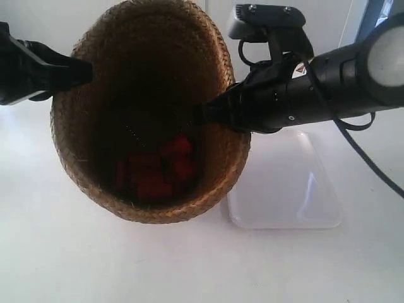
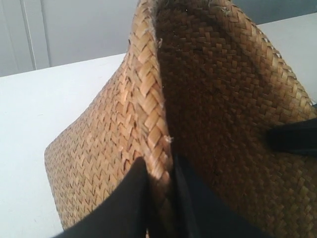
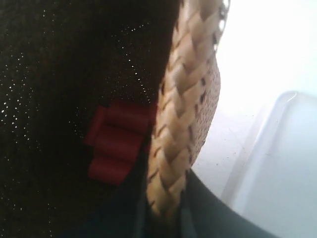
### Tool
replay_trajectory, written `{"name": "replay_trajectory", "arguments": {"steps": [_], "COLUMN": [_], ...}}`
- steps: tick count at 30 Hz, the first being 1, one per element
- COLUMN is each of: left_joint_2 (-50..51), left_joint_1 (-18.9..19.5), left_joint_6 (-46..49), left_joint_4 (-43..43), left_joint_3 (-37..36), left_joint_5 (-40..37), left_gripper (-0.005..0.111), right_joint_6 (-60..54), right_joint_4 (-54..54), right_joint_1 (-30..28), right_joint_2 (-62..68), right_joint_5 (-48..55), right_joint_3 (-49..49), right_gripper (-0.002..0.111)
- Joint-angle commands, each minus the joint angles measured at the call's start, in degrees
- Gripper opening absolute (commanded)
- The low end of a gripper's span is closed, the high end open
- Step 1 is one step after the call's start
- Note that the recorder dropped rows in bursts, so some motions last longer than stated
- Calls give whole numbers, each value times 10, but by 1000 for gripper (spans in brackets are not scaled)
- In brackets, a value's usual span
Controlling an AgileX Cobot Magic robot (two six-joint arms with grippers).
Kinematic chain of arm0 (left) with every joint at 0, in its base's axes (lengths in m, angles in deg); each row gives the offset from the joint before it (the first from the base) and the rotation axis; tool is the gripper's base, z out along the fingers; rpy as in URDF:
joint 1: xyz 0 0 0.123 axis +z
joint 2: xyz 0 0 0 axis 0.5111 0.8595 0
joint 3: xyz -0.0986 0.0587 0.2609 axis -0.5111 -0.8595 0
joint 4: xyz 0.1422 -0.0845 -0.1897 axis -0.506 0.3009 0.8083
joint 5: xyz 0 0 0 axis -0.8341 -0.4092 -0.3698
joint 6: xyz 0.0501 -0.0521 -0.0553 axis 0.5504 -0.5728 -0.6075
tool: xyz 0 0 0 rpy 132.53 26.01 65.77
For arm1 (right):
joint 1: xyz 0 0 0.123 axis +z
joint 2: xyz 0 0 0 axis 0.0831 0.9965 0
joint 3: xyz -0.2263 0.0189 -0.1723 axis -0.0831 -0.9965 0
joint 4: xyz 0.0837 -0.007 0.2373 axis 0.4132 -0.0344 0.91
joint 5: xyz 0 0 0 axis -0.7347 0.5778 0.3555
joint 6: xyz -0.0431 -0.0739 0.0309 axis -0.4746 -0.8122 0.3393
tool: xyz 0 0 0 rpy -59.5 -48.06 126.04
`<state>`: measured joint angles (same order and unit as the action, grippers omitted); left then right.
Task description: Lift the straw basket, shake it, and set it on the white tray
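We see the straw basket (image 1: 151,213) tipped with its mouth toward the exterior camera, held at opposite sides of its rim. The left end effector (image 2: 159,168) is clamped on the braided rim, one finger inside and one outside. The right end effector (image 3: 166,206) pinches the other side likewise. Red blocks (image 1: 158,172) lie inside (how many, we cannot tell). The white tray (image 1: 297,189) rests on the desk (image 1: 63,259) just beside the basket, which hides one of its corners. The right arm reaches over it.
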<state>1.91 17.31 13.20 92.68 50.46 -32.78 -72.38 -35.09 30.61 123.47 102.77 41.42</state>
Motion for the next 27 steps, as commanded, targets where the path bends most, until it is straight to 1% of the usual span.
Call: {"name": "replay_trajectory", "arguments": {"steps": [1, 3, 5, 7, 9, 10, 11, 12, 13, 14, 15, 16, 18, 22, 27], "left_joint_2": [-10, -10, -14, -30, -55, -70, -80, -75, -57, -40, -35, -35, -43, -56, -57], "left_joint_1": [-10, -10, -10, -10, -10, -10, -10, -10, -1, 10, 27, 31, 18, 18, 18], "left_joint_6": [14, 15, 14, -1, -1, 4, 23, -8, -86, -154, -214, -206, -176, -176, -176], "left_joint_4": [12, 10, 13, 19, 19, 10, -39, -104, -150, -174, -194, -195, -173, -176, -176], "left_joint_3": [8, 8, 16, 39, 78, 97, 96, 64, 27, 8, -5, -7, -5, -3, -3], "left_joint_5": [-16, 0, -2, -32, -64, -87, -83, -44, -18, -14, -26, -33, -33, -19, -27], "left_gripper": [0, 0, 0, 0, 0, 0, 0, 0, 0, 0, 0, 0, 0, 0, 0], "right_joint_6": [-10, -10, -10, -10, -13, -13, -14, -12, 6, 37, 67, 54, 32, 33, 33], "right_joint_4": [1, 1, 1, 2, 2, 2, -8, -26, -37, -32, -30, -30, -31, -41, -49], "right_joint_1": [7, 7, 7, 7, 7, 10, 16, 19, 16, 5, -12, -15, -3, -6, -7], "right_joint_2": [-4, -2, -7, -34, -74, -108, -122, -121, -92, -70, -56, -51, -54, -64, -62], "right_joint_5": [5, 5, 13, 41, 68, 68, 23, -32, -72, -58, -18, 8, 13, 5, 13], "right_joint_3": [3, 3, 7, 30, 67, 83, 70, 39, -2, -9, -8, -4, -1, -1, -4], "right_gripper": [0, 0, 0, 0, 0, 0, 0, 0, 0, 0, 0, 0, 0, 0, 0]}}
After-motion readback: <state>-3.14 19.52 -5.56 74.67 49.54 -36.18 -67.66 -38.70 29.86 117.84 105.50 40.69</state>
